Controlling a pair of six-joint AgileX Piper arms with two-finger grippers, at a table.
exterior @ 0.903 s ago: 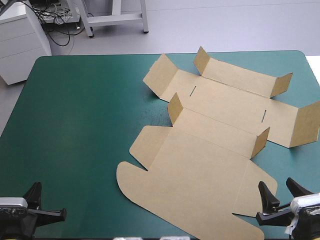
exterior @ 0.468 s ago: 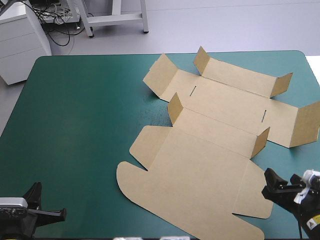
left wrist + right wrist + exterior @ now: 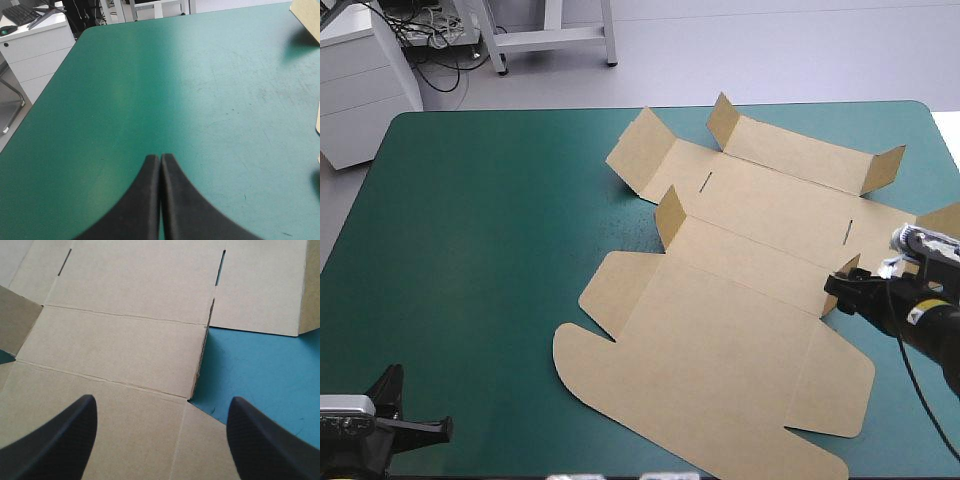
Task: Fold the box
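Observation:
The brown box (image 3: 740, 300) lies as a cut sheet on the right half of the table, mostly flat, with several small flaps and end panels standing up. My right gripper (image 3: 840, 288) hovers open at the sheet's right side, beside a short raised flap (image 3: 841, 285). In the right wrist view the gripper (image 3: 161, 401) has its fingers wide apart over the box (image 3: 125, 340), where creases and two slots show, with nothing between the fingers. My left gripper (image 3: 160, 157) is shut at the table's near left corner, over bare cover. An edge of the box (image 3: 307, 10) shows far ahead of it.
The teal-green cover (image 3: 480, 250) stretches to the left of the box. A strip of cover (image 3: 260, 370) lies beside the sheet under my right gripper. A white drawer cabinet (image 3: 360, 90) stands beyond the table's far left corner.
My right gripper has travelled from the table's near right corner away from the near edge, to the raised flap on the box's right side. The left gripper and the box have not moved.

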